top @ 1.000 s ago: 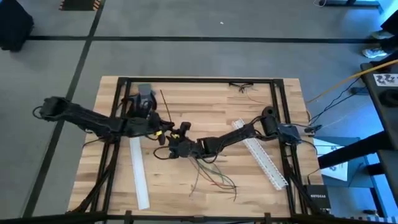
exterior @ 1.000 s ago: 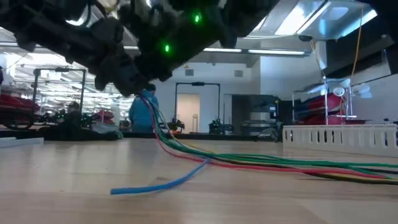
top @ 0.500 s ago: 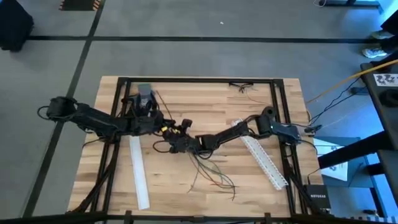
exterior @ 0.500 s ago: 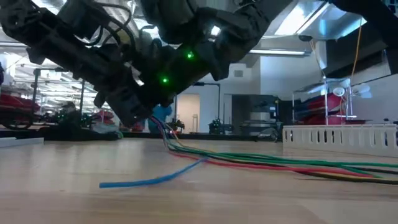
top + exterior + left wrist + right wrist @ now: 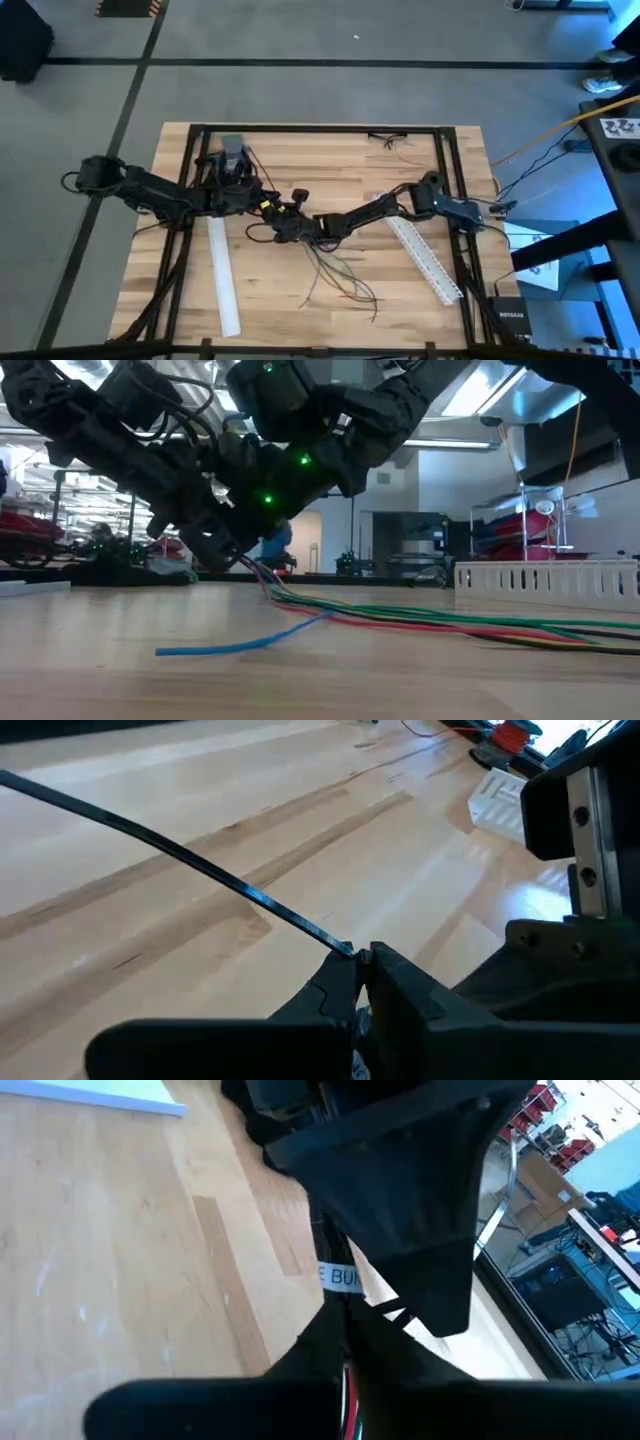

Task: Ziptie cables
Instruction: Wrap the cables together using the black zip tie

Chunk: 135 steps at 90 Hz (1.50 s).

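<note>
Wooden table point(image 5: 340, 160) filled the middle of the high view, with two white strips on it: one at lower left point(image 5: 222, 280), one at right point(image 5: 425, 255). Met near frame centre: left gripper point(image 5: 262, 205) reaching in from the left, right gripper point(image 5: 283, 226) from the right, nearly touching. Left gripper clamped on the ziptie point(image 5: 190, 870), held by one end between the fingers point(image 5: 335, 985), the strip running off to the upper left of the left wrist view. Right gripper pinched shut on the cables point(image 5: 340, 275), which fanned out below centre toward the lower right; in the low view, coloured strands point(image 5: 420, 618) trailing along the tabletop to the right edge.
</note>
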Motion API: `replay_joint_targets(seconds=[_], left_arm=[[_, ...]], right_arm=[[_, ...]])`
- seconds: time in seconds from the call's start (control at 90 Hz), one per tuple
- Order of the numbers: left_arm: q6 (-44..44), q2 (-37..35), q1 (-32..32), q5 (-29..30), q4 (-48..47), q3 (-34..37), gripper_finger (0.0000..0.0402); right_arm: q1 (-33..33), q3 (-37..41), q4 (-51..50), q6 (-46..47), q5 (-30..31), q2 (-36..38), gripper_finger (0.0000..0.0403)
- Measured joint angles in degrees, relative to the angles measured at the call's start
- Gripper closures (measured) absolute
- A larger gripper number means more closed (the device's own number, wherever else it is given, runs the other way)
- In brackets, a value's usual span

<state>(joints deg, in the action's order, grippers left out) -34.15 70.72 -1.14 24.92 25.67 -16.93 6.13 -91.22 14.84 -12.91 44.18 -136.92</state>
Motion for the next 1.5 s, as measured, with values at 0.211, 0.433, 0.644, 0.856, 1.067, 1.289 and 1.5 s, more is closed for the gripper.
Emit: replay_joint_targets(seconds=[0.211, 0.433, 0.644, 0.856, 1.067, 1.289, 1.5], left_arm=[[3.93, -0.07, 0.19, -2.83, 2.24, -0.88, 0.0386], [7.41, -0.16, 0.32, -1.39, 1.18, -0.61, 0.0383], [7.15, -0.15, 0.36, -0.73, 0.65, -0.52, 0.0383], [7.37, -0.15, 0.32, -0.5, 0.37, -0.46, 0.0382], [5.66, -0.15, 0.28, -1.0, 0.78, -0.42, 0.0382], [4.23, -0.13, 0.28, -1.24, 0.88, -0.42, 0.0382], [0.94, -0.11, 0.34, -3.9, 2.89, -0.37, 0.0382]], right_arm=[[0.64, 0.01, -0.36, -2.49, -12.18, -0.55, 0.0402], [2.98, -0.04, -1.97, -2.15, -10.11, -0.22, 0.0402], [5.64, -0.15, -1.41, -5.96, 1.31, 2.73, 0.0402], [7.76, -0.02, -2.25, -8.63, 13.95, 3.56, 0.0402], [7.07, -0.02, -2.63, -1.58, 3.68, 3.58, 0.0398], [5.68, -0.02, -4.22, -1.68, 1.28, 3.58, 0.0318], [3.73, -0.02, -2.76, -2.52, 0.68, 2.24, 0.0236]])
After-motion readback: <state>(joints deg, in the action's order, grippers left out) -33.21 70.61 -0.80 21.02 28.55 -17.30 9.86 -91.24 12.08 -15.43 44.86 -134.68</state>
